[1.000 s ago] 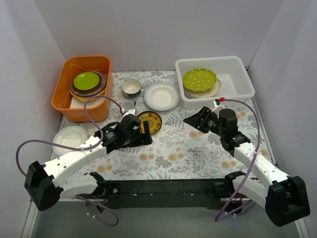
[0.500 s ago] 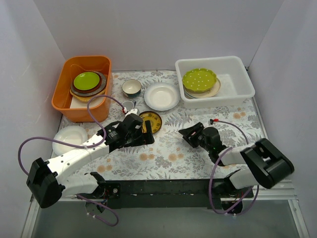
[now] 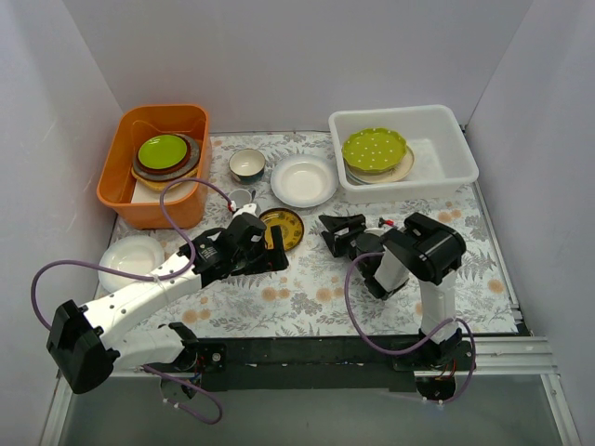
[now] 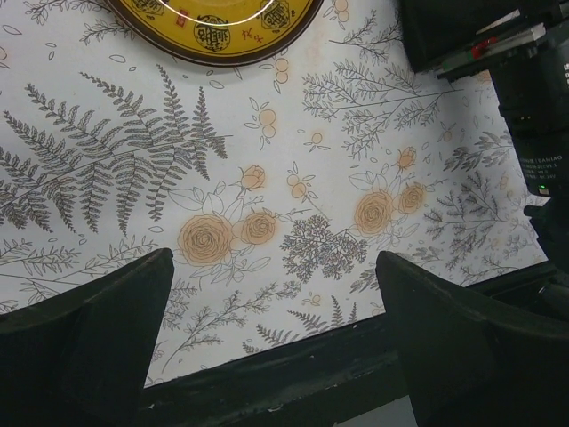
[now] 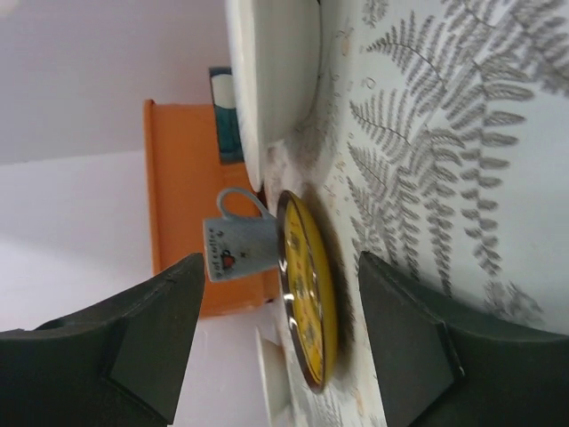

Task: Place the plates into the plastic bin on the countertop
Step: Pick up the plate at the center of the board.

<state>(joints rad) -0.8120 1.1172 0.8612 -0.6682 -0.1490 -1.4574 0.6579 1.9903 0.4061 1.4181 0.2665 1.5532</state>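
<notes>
Near the middle of the desk (image 3: pixel 316 279), small brown-and-yellow plate (image 3: pixel 281 229) lying flat, left fingers (image 4: pixel 89 338) hanging spread wide just beside it, right fingers (image 5: pixel 133 347) also spread (gripping nothing) facing its rim, plastic bin (image 3: pixel 460 153) sitting far right, holding the lime dotted plate (image 3: pixel 374 149).

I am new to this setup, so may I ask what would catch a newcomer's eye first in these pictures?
Most striking is the bright orange tub at the far left, its stacked dishes topped by a green plate. Opposite, at the far right, the white plastic bin holds a lime dotted plate. In the middle of the countertop, a small brown-and-yellow plate lies near the open left pincer and open right pincer.
</notes>
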